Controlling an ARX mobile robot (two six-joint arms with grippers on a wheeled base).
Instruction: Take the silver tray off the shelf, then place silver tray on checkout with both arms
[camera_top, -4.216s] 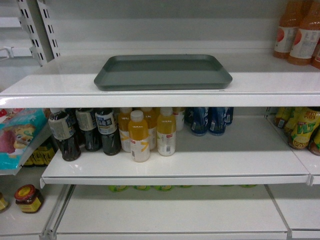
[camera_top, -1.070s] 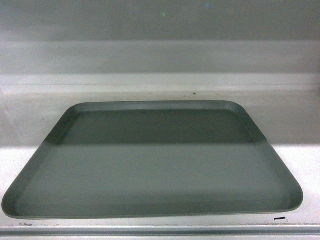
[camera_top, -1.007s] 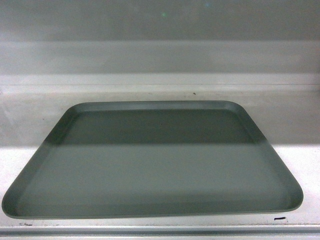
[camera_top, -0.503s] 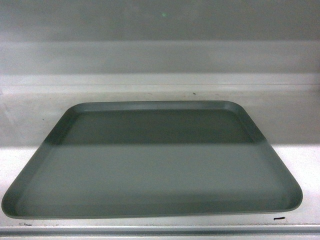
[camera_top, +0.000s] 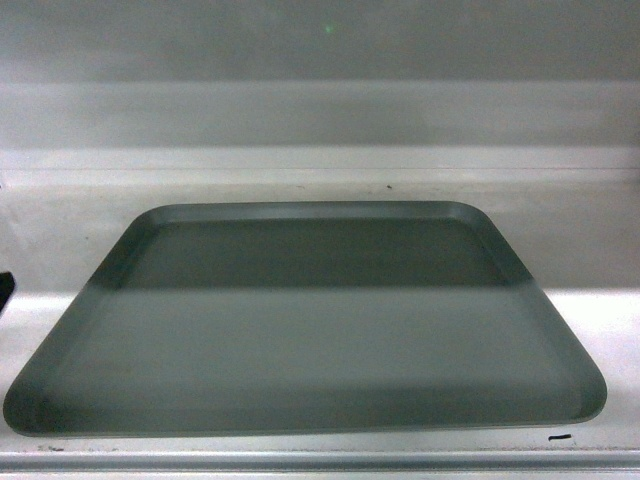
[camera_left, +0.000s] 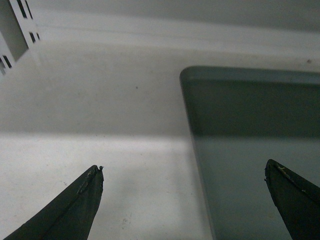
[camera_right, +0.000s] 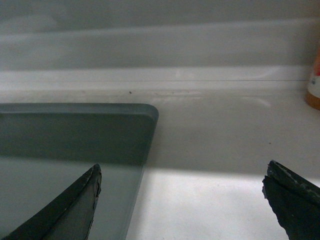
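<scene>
Both spread wide: left gripper (camera_left: 184, 200) straddling grey-green tray (camera_left: 255, 150) edge, right gripper (camera_right: 181, 200) likewise. Best lowered evenly, clamping opposite rims together.

Head view: close, facing the shelf (camera_top: 60, 215) straight on and slanting down; grey-green tray (camera_top: 305, 320) fills most of it.
Left wrist view: low, looking toward the shelf's back edge across the tray's left rim.
Right wrist view: low, same heading, across the tray's right rim.
Shared: all three show the tray; each wrist view one far corner.
</scene>
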